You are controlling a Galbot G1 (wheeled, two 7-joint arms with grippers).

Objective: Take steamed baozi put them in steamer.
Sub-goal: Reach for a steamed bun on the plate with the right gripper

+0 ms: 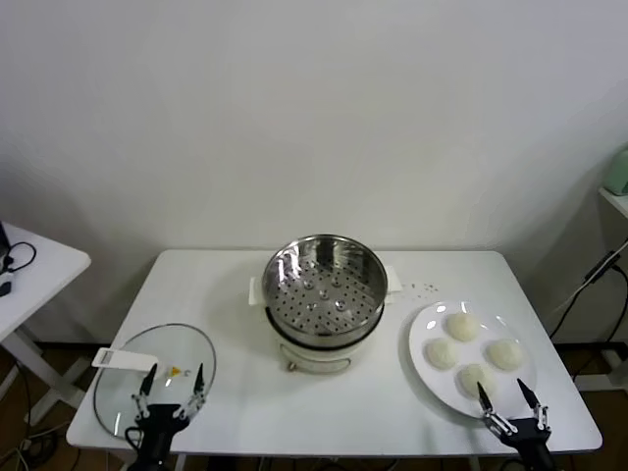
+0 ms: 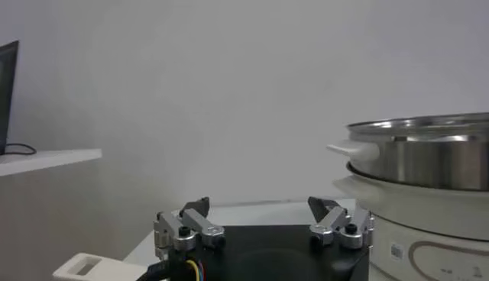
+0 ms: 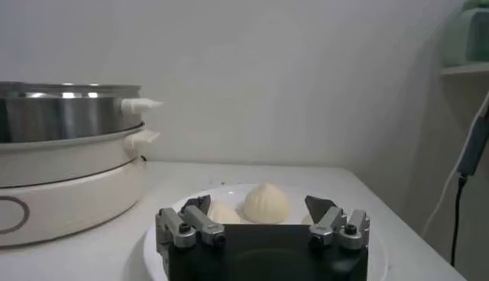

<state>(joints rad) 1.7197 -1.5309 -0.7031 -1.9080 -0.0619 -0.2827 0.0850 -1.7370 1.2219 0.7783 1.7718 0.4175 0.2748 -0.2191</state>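
While steamer (image 1: 324, 285) sits empty mid-table, four buns (image 1: 475, 378) rest on plate (image 1: 424, 363). Right gripper (image 1: 507, 394), jaws wide, hovers at nearest bun: straddle it, close gently. Left gripper (image 1: 173, 381) wide over glass lid (image 1: 123, 392).

No words, brand names or numbers are showing clearly enough to read. A small yellow sticker (image 1: 175, 371) is sitting on the glass lid (image 1: 157, 378) at about 8 o'clock from the steamer (image 1: 324, 299), but its print is too small to make out. A small dark label (image 2: 396, 251) is showing on the steamer's white base beside an oval outline (possibly a control panel); its characters are staying illegible in the left wrist view.
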